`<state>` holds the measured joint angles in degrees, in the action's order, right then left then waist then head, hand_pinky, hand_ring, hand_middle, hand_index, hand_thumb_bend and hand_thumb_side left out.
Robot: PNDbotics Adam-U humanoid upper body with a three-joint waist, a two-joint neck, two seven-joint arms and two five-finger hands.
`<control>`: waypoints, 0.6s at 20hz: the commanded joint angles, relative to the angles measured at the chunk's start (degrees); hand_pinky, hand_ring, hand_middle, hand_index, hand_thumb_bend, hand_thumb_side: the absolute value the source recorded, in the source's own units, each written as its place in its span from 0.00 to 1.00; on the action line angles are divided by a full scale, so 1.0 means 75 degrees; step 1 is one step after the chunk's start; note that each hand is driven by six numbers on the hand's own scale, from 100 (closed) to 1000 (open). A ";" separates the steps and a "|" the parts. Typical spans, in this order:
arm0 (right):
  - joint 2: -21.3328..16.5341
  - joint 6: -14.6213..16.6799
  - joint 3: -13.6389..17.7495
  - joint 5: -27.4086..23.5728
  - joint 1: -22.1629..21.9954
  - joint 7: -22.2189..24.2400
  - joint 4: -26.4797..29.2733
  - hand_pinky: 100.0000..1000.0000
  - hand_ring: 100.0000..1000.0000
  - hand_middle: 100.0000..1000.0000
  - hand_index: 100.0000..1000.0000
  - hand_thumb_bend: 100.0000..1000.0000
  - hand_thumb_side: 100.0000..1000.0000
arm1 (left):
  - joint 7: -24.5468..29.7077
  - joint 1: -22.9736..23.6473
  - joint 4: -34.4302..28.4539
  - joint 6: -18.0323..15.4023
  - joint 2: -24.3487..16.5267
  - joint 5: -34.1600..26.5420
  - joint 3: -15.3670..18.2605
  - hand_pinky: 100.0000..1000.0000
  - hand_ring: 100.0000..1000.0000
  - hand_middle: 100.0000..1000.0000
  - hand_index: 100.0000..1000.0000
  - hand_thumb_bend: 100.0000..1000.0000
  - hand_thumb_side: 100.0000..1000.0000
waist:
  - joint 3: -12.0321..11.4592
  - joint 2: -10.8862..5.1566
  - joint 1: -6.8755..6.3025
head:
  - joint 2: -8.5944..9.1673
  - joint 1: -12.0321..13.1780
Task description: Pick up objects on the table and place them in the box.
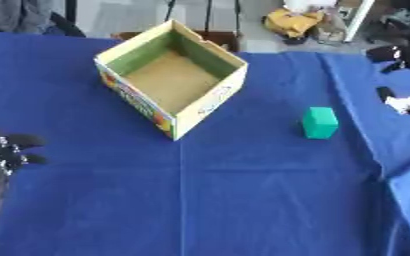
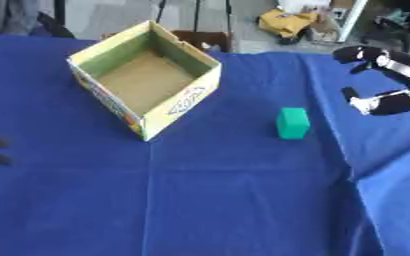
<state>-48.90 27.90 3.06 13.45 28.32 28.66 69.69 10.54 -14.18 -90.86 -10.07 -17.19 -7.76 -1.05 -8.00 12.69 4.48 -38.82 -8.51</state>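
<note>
Right eye view: right robot hand (image 2: 385, 82) spread wide at table edge, apart from green block (image 2: 292, 123).

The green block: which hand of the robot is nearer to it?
Right. The right hand hovers just beyond the green block, up and to its right; the left hand hovers far across the table, at the left edge.

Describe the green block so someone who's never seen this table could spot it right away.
Start at the open cardboard box on the blue tablecloth. To the box's right, apart from it, stands the green block, the only loose item on the cloth.
</note>
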 commanded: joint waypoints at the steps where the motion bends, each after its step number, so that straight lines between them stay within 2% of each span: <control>1: -0.0136 0.0072 -0.0025 0.0362 0.0256 0.0140 -0.0295 0.82 0.95 0.96 1.00 0.00 0.03 | 0.0033 -0.0084 -0.0097 -0.0013 -0.0196 0.0016 -0.0020 0.56 0.73 0.56 0.64 0.31 1.00 | -0.0036 -0.0138 0.0002 | -0.0081 -0.0050; 5: -0.0021 0.0195 -0.0138 0.0845 0.0489 0.0337 -0.0631 0.82 0.95 0.96 1.00 0.01 0.05 | 0.0051 -0.0100 -0.0099 -0.0014 -0.0209 0.0018 -0.0040 0.56 0.73 0.56 0.64 0.31 1.00 | -0.0112 -0.0131 0.0027 | -0.0089 -0.0087; 12: 0.0192 0.0441 -0.0290 0.1867 0.0739 0.0375 -0.0989 0.81 0.94 0.96 1.00 0.18 0.12 | 0.0066 -0.0114 -0.0099 -0.0017 -0.0209 0.0024 -0.0057 0.56 0.73 0.56 0.64 0.31 1.00 | -0.0183 -0.0103 0.0034 | -0.0098 -0.0145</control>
<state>-46.03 30.72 0.66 25.90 32.84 31.50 62.41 10.89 -14.35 -90.85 -10.16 -17.23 -7.71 -1.54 -9.40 12.70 4.92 -39.26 -9.35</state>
